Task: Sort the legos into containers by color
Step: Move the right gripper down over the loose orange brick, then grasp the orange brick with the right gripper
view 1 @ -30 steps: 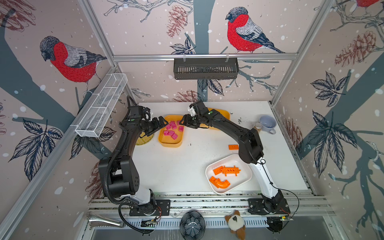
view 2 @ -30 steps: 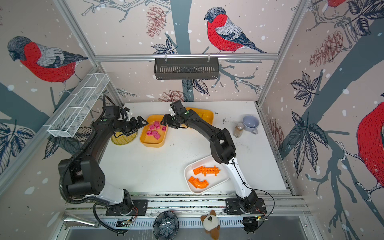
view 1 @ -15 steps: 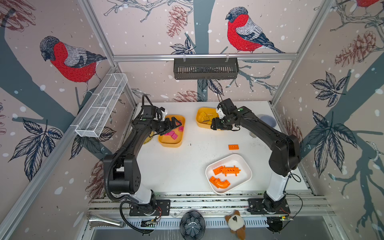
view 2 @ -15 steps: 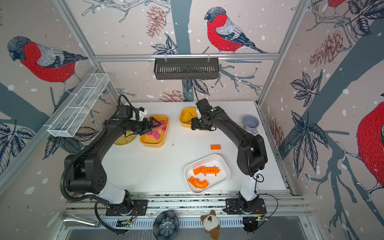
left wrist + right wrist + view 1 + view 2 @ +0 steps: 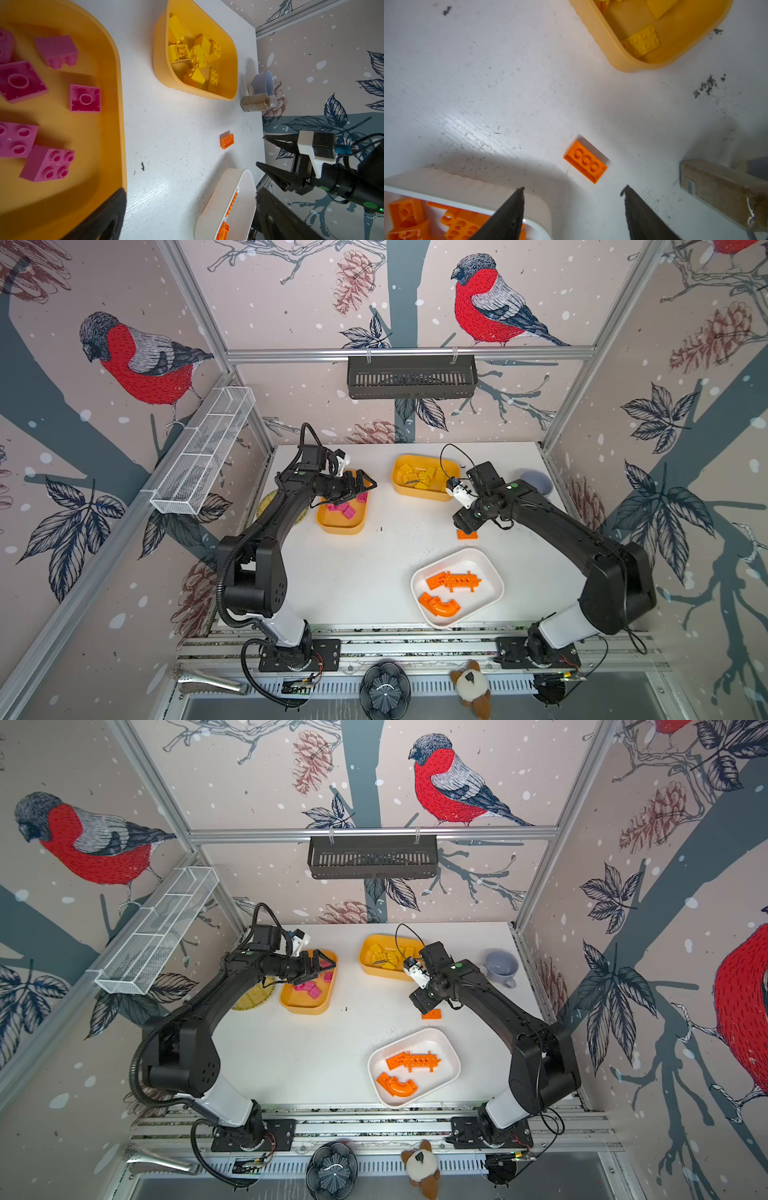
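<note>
One orange studded plastic plate (image 5: pixel 431 1014) lies loose on the white tabletop (image 5: pixel 365 572), flat, hollow side up.
- Position: between the yellow-orange plastic tub of yellow bricks (image 5: pixel 419 494) and the white plastic tub (image 5: pixel 492 572), apart from both.
- Long axis: nearly side to side in both top views, right end tipped slightly toward the back wall.

Right gripper (image 5: pixel 572 188) points down at the table.
- Jaws stand apart with nothing between them.
- In the right wrist view the plate sits just ahead of the gap and touches neither fingertip. Its long axis is skewed to the line joining the tips.
- In both top views the gripper body hides part of the plate's back edge.

Left gripper (image 5: pixel 328 965) hovers over the far end of the second yellow-orange plastic tub (image 5: pixel 305 1009).
- Jaws are spread wide and carry nothing.
- Pink square bricks (image 5: pixel 84 100) lie scattered in that tub, some studs up, some hollow side up.

The white tub holds an orange spiky bar (image 5: pixel 455 580) and an orange arch (image 5: pixel 440 605).
- Bar: long axis roughly side to side in the top views.
- Arch: nearer the front rail than the bar.

Yellow bricks (image 5: pixel 197 56) are heaped in their tub, facing every way.

A grey-blue bowl (image 5: pixel 500 965) sits at the table's right edge.
</note>
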Controlling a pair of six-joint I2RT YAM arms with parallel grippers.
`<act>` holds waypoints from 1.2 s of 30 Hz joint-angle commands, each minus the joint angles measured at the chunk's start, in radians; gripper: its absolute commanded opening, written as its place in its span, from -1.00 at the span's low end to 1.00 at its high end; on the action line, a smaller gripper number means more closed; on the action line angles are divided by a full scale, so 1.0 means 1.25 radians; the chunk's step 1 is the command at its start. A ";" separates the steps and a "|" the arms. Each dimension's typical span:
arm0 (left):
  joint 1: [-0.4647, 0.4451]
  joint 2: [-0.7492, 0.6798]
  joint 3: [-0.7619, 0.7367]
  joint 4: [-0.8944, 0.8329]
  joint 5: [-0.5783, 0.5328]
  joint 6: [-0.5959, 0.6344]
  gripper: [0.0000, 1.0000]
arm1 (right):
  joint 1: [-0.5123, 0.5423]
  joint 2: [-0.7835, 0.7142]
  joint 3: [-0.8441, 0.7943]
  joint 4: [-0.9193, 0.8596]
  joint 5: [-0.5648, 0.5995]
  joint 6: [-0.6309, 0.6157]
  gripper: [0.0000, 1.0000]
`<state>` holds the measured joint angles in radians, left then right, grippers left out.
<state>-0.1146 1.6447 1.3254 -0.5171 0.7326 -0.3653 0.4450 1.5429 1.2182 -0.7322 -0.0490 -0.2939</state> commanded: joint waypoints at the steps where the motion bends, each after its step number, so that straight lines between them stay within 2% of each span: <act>1: -0.002 0.005 0.012 -0.007 0.013 0.017 0.94 | -0.025 0.010 -0.033 0.007 0.000 -0.138 0.52; 8: -0.011 0.008 0.011 -0.017 0.011 0.023 0.94 | -0.087 0.075 -0.057 -0.024 -0.015 -0.243 0.52; 16: -0.010 0.005 0.005 -0.031 -0.011 0.033 0.94 | -0.106 0.131 -0.088 0.050 -0.013 -0.318 0.53; 31: -0.011 0.007 -0.003 -0.027 -0.026 0.022 0.94 | -0.085 0.252 -0.011 0.073 -0.050 -0.350 0.44; 36: -0.010 0.003 -0.008 -0.028 -0.029 0.021 0.94 | -0.084 0.276 0.005 0.059 -0.063 -0.347 0.28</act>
<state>-0.1272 1.6535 1.3205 -0.5434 0.6994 -0.3412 0.3389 1.8801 1.2125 -0.6373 -0.1059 -0.7170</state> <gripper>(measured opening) 0.970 0.657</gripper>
